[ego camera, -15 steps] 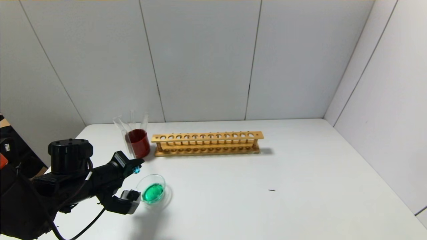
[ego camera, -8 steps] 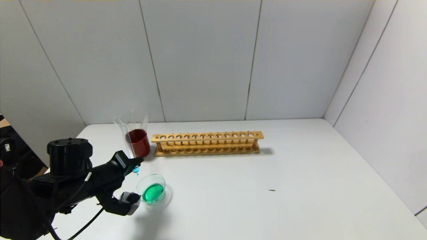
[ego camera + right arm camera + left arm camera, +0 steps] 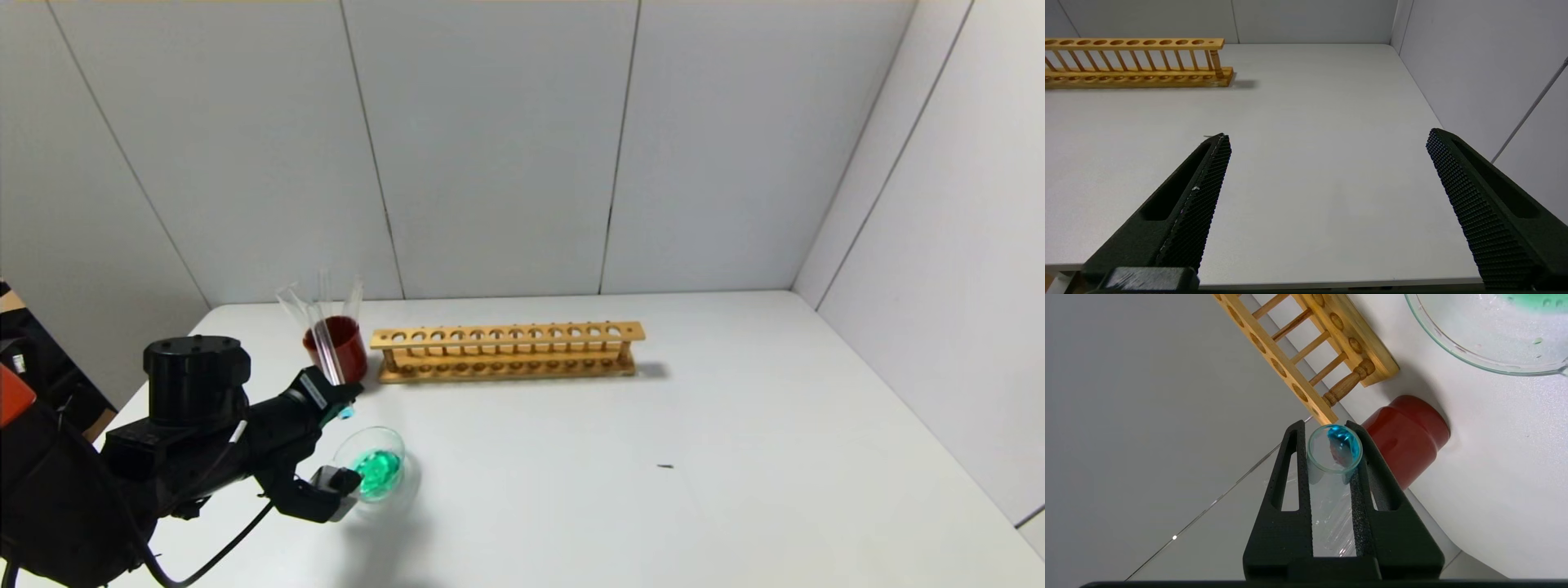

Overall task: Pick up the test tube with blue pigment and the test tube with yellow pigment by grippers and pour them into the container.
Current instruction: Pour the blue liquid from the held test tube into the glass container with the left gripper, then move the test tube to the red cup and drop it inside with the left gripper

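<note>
Counts, going left to right across the head view: one left gripper [image 3: 347, 408] at lower left, clamped on one test tube with blue pigment [image 3: 345, 412]; the wrist view shows the tube [image 3: 1334, 451] squeezed between both fingers [image 3: 1361, 490], mouth toward the camera, only a little blue left inside. One container [image 3: 371, 467], just right of the gripper and below the tube, sitting on the table in the lower left of the frame, with green liquid pooled in it. One red cup [image 3: 337, 349] up and behind, left of centre, holding colourless clear tubes [image 3: 326, 347] leaning out of it (three or four, hard to count exactly). One wooden rack [image 3: 506, 351] at centre, touching nothing, single row of holes, all vacant. One tiny dark speck [image 3: 665, 466] right of centre on the tabletop. No yellow tube can be made out in any view.

Right gripper [image 3: 1327, 143] shows only in its own wrist view, fingers spread wide with nothing between them, hanging over the near right part of the table.

Surface: one white matte table [image 3: 735, 425], filling the lower half. Room: pale grey panel walls [image 3: 490, 147] with thin dark seams across the upper half, another panel wall closing the right side.
</note>
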### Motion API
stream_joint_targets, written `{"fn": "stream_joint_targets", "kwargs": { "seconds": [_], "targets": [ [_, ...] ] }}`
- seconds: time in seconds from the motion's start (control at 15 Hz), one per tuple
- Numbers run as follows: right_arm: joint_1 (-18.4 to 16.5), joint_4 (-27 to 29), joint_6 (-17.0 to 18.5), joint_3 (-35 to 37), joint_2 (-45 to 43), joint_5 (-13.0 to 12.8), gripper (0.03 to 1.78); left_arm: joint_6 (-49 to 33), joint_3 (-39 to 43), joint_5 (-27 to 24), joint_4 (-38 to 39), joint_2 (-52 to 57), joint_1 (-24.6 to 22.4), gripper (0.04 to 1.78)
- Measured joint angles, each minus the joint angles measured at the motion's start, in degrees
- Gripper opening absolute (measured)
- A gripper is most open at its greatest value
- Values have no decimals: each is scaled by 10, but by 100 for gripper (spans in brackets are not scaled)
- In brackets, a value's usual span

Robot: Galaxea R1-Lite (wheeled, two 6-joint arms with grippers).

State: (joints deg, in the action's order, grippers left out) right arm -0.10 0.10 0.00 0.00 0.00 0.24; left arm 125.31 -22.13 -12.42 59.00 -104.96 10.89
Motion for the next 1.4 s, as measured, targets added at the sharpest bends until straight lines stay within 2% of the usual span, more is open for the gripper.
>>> {"fn": "stream_joint_targets", "kwargs": {
  "seconds": [0.8,1.0,1.4],
  "targets": [
    [0,0,0,0,0,0,175,-2,-15,12,-3,33,0,32],
    [0,0,0,0,0,0,175,-118,-43,74,-38,83,0,32],
    [0,0,0,0,0,0,175,-457,-137,231,-142,190,-1,32]
  ]
}}
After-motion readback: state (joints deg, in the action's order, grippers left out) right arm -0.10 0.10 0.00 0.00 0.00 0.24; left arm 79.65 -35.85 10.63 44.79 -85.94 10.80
